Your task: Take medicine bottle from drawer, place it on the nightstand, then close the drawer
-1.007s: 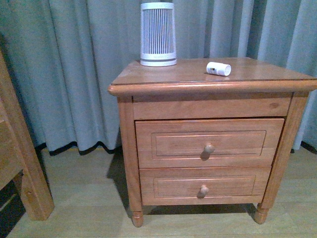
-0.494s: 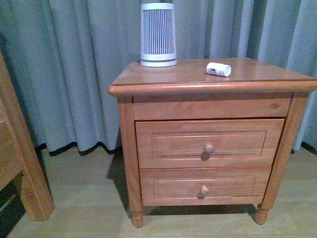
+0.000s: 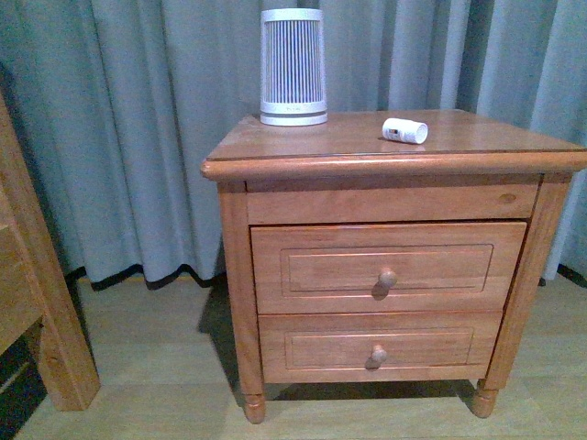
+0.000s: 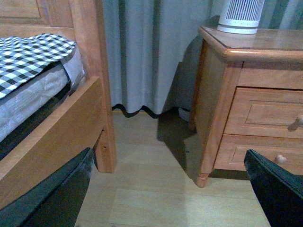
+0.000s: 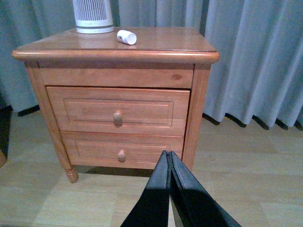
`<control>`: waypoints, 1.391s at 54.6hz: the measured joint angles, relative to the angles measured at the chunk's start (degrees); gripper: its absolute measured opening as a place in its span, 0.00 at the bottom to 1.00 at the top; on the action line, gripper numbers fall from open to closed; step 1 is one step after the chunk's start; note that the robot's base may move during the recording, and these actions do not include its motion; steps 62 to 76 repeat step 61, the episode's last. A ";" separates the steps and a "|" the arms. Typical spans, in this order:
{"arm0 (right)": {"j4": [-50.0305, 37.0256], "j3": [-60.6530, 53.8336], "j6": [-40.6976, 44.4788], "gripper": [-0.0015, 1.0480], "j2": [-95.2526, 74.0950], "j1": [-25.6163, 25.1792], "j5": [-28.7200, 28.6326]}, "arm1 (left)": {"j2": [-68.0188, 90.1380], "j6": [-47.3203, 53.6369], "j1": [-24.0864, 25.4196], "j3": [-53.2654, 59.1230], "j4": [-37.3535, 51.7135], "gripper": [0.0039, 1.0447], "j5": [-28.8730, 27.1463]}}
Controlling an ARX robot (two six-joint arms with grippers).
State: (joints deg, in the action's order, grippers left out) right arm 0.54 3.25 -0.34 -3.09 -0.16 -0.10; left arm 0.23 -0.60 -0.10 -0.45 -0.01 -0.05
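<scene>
We see little change from half a second ago: the whole scene sits slightly lower in the front view. The medicine bottle [image 3: 404, 130] still lies on its side at the upper right of centre, on the nightstand [image 3: 303, 147] top, well apart from the ribbed white device [image 3: 293, 66]. The drawer [image 3: 387, 266] is closed. Our left gripper [image 4: 168, 189] has its fingers spread wide; our right gripper [image 5: 169, 163] holds its fingers pressed together on nothing
</scene>
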 joint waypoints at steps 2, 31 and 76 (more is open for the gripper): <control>-0.02 -0.20 0.00 0.03 0.11 0.00 0.00 | 0.00 0.00 0.00 0.00 0.00 0.94 0.00; -0.33 -2.38 0.13 0.27 2.64 0.02 0.02 | 0.00 0.00 0.00 0.00 0.00 0.94 0.00; -0.33 -2.38 0.13 0.93 2.67 0.02 0.04 | 0.00 0.00 0.00 0.00 0.00 0.94 0.00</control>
